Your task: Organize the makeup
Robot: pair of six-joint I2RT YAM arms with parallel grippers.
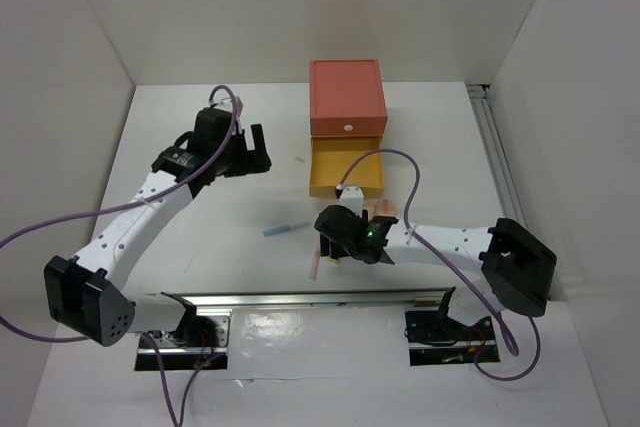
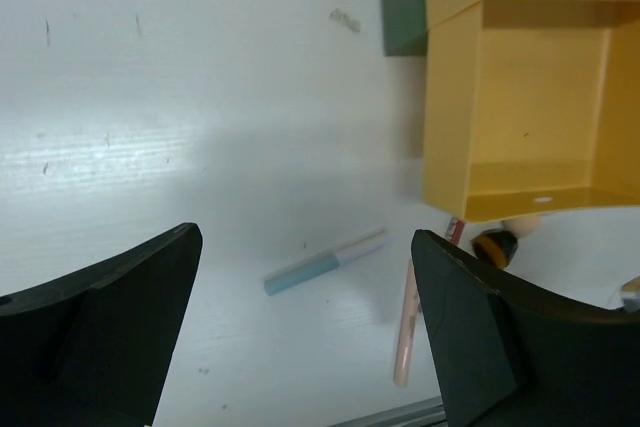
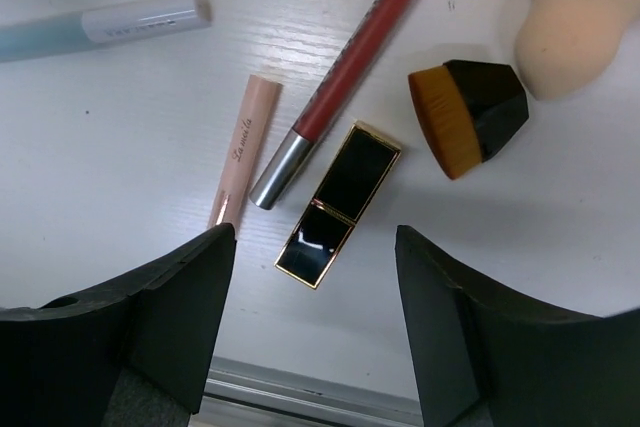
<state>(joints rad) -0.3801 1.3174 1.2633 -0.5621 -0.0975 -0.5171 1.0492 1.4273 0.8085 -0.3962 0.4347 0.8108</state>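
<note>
I'm hovering the right fingers (image 3: 120, 327) over the tabletop (image 3: 110, 137), spread wide and holding nothing. The lipstick (image 3: 338, 204) is lying just ahead, between them, its long axis slanting away to the right. The pink pencil (image 3: 238, 152) is lying just beside the left finger, and the brush (image 3: 465, 112) is sitting farther ahead on the right. The left fingers (image 2: 100, 317), also wide and empty, are hanging well apart from it all, so I'm judging the right arm nearer.

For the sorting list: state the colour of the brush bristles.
The brush bristles are orange-brown; right wrist view shows them best.

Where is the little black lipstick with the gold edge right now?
In the right wrist view, the black lipstick lies on the table just ahead of the right end effector, between the red tube and the black brush.
</note>
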